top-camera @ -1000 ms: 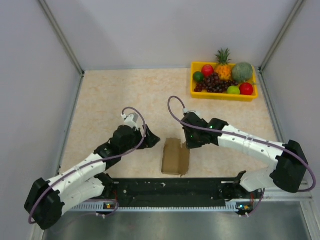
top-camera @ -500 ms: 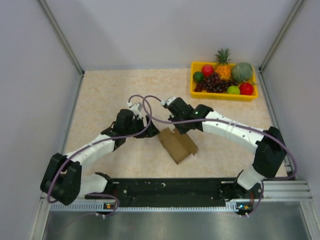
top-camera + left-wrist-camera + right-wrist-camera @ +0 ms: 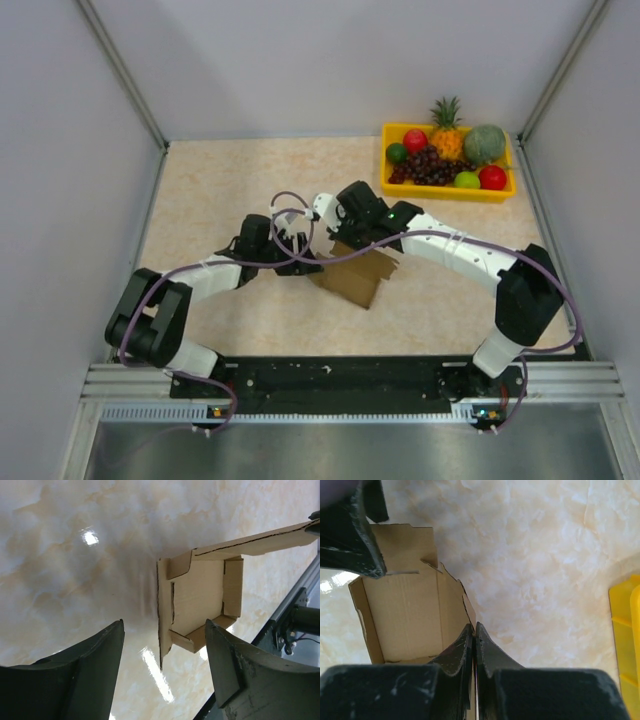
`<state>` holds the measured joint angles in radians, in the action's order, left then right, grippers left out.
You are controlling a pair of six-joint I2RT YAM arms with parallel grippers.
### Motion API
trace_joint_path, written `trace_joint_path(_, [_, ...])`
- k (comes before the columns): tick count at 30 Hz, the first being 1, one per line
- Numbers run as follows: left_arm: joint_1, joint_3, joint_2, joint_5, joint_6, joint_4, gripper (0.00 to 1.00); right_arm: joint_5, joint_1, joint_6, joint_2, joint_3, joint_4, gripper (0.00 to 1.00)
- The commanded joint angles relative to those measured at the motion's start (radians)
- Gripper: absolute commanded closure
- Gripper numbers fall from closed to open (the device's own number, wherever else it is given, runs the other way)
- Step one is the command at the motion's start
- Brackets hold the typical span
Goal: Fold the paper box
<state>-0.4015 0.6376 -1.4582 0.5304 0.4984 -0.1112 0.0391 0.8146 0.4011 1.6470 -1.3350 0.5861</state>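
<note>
Right end effector pinches paper box wall edge; left end effector wide open, facing box

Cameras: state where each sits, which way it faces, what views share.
Top external: above the near edge, facing down at the table; left arm, right arm show.
Left wrist: on the left arm, facing the paper box; open left hand shows.
Right wrist: on the right arm, facing the box; right hand pinches its wall.
All share the paper box.
</note>
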Motion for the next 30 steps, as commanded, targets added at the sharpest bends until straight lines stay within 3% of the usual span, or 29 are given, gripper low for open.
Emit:
trace_joint_path(1, [0.003, 0.03, -0.056, 0.095, -0.017, -0.091, 0.41, -0.071, -0.006, 0.036, -0.018, 0.013, -0.065, 0.98])
trace_joint_path(2, [0.003, 0.025, -0.062, 0.091, -0.014, -0.099, 0.46, -0.07, -0.006, 0.032, -0.022, 0.016, -0.065, 0.94])
trace_joint_path(4, [0.003, 0.016, -0.059, 0.076, -0.015, -0.119, 0.57, -0.047, -0.006, 0.004, -0.027, 0.022, -0.065, 0.74])
trace_joint_path(5, [0.001, 0.013, -0.051, 0.069, -0.021, -0.119, 0.64, -0.042, -0.008, -0.01, -0.027, 0.017, -0.06, 0.71])
trace_joint_path(8, [0.001, 0.007, -0.039, 0.046, -0.04, -0.108, 0.73, -0.042, -0.014, -0.099, -0.045, -0.003, -0.043, 0.57])
trace_joint_path(9, [-0.002, 0.005, -0.034, 0.04, -0.044, -0.102, 0.74, -0.042, -0.018, -0.138, -0.049, -0.01, -0.022, 0.43])
trace_joint_path(12, [-0.014, -0.003, -0.025, 0.025, -0.052, -0.087, 0.81, -0.044, -0.034, -0.313, -0.073, -0.078, 0.098, 0.39])
trace_joint_path(15, [-0.025, -0.003, -0.028, 0.019, -0.046, -0.09, 0.83, -0.042, -0.035, -0.487, -0.209, -0.014, 0.115, 0.29])
trace_joint_path(17, [-0.028, -0.004, -0.031, 0.014, -0.038, -0.096, 0.84, 0.002, -0.035, -0.58, -0.287, 0.011, 0.139, 0.28])
trace_joint_path(20, [-0.033, 0.0, -0.039, 0.011, -0.029, -0.102, 0.85, 0.01, -0.02, -0.668, -0.421, 0.066, 0.143, 0.34])
trace_joint_path(24, [-0.036, -0.015, -0.036, 0.002, -0.02, -0.116, 0.86, -0.036, 0.032, -0.778, -0.472, 0.216, 0.06, 0.64])
trace_joint_path(26, [-0.036, -0.019, -0.033, -0.003, -0.021, -0.117, 0.87, -0.073, 0.05, -0.847, -0.475, 0.288, -0.084, 0.91])
trace_joint_path(27, [-0.036, -0.024, -0.031, -0.001, -0.02, -0.114, 0.88, -0.068, 0.061, -0.861, -0.474, 0.348, -0.136, 0.98])
trace_joint_path(30, [-0.036, -0.039, -0.016, -0.007, -0.024, -0.125, 0.89, -0.044, 0.083, -0.889, -0.432, 0.44, -0.293, 1.0])
